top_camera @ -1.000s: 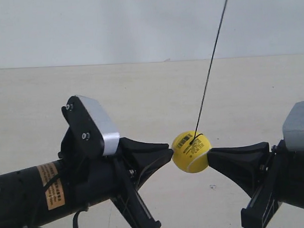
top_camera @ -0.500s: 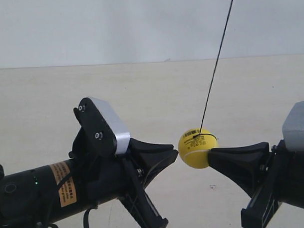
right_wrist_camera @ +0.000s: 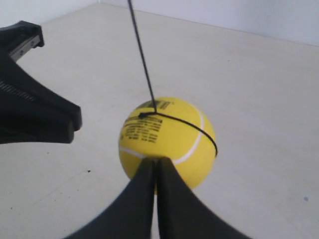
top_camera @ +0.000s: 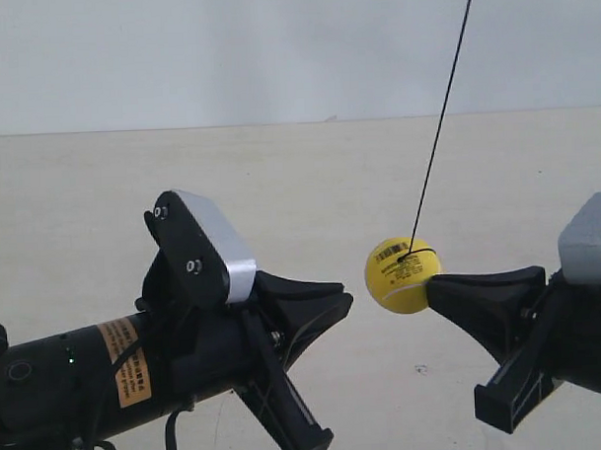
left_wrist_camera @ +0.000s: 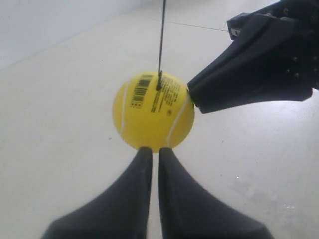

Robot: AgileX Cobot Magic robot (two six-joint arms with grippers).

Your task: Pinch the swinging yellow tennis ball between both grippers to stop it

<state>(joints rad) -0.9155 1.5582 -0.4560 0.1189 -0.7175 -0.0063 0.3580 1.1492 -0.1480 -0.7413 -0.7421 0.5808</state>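
The yellow tennis ball (top_camera: 403, 276) hangs on a thin dark string (top_camera: 440, 121) between both grippers. My right gripper (top_camera: 431, 283), on the arm at the exterior view's right, is shut and its tip presses against the ball's side; the right wrist view shows its fingertips (right_wrist_camera: 153, 160) overlapping the ball (right_wrist_camera: 167, 137). My left gripper (top_camera: 348, 302), on the orange-labelled arm, is shut with a small gap to the ball. In the left wrist view its tip (left_wrist_camera: 151, 149) sits at the edge of the ball (left_wrist_camera: 153, 112), with the right gripper (left_wrist_camera: 192, 97) on the far side.
A pale bare floor (top_camera: 279, 186) runs back to a white wall (top_camera: 225, 50). The string slants up to the upper right out of frame. The left gripper's silver-grey housing (top_camera: 217, 243) stands up above its arm.
The ball has drifted to the right, and the right gripper has backed off with it. The left gripper advanced right earlier, then held still, so a gap has opened between it and the ball.
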